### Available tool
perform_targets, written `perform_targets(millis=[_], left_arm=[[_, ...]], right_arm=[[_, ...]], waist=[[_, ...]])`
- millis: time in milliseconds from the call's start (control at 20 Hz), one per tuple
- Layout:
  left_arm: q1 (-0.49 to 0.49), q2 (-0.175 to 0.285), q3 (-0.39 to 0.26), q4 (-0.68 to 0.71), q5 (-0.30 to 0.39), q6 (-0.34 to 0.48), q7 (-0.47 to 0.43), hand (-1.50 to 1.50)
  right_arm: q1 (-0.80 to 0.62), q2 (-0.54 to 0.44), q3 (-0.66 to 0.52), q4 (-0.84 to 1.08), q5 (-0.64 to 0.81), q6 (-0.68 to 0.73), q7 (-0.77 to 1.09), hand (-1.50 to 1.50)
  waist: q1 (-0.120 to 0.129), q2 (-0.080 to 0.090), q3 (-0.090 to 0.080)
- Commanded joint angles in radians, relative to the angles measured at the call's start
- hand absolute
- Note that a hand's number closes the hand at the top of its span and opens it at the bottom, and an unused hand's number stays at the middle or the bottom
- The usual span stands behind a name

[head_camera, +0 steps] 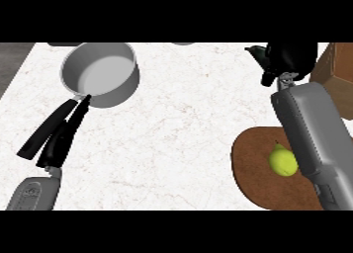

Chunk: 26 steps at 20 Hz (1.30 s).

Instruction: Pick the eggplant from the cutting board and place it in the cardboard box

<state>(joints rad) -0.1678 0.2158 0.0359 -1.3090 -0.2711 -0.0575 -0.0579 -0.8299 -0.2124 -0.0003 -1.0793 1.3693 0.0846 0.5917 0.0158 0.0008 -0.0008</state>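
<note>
1. Hovering over the table's (pixel 186 123) far right, the right hand (pixel 288 57) curls round the dark eggplant (pixel 256 51), mostly hidden in its fingers, just beside the cardboard box (pixel 341 74).
2. Its forearm (pixel 318 143) crosses the round cutting board (pixel 246 158), where a lemon (pixel 283 161) lies.
3. Down at lower left, the left hand (pixel 62 139) rests open, fingers straight, beside the saucepan's (pixel 99 74) black handle (pixel 42 132).

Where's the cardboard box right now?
In the head view the cardboard box sits at the right edge, partly cut off, just right of the right hand and beyond the cutting board.
</note>
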Motion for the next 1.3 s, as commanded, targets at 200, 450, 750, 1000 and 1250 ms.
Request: perform_targets(millis=[200,450,750,1000,1250], left_arm=[[0.085,-0.031,-0.032,-0.087,-0.026,0.023,0.01,0.0],[0.049,-0.037,-0.019,-0.026,-0.029,0.025,0.0,0.0],[0.026,-0.006,0.018,-0.022,-0.006,-0.007,0.013,0.0],[-0.01,-0.001,0.028,-0.036,0.002,-0.02,0.033,0.0],[0.0,-0.033,0.005,-0.018,-0.006,-0.012,0.036,0.0]], right_arm=[[-0.044,-0.091,-0.077,-0.108,0.023,0.087,0.119,1.5],[-0.018,-0.173,-0.168,-0.141,-0.019,0.049,0.092,1.5],[-0.066,-0.271,-0.251,0.032,-0.05,0.029,0.038,1.5],[0.019,-0.318,-0.278,0.095,-0.062,0.004,-0.005,1.5],[-0.018,-0.391,-0.427,0.313,-0.193,0.05,-0.088,1.5]], waist=[[-0.014,-0.004,0.001],[-0.016,-0.001,0.001],[-0.006,0.002,0.001],[-0.008,0.002,0.001],[0.002,0.01,0.002]])
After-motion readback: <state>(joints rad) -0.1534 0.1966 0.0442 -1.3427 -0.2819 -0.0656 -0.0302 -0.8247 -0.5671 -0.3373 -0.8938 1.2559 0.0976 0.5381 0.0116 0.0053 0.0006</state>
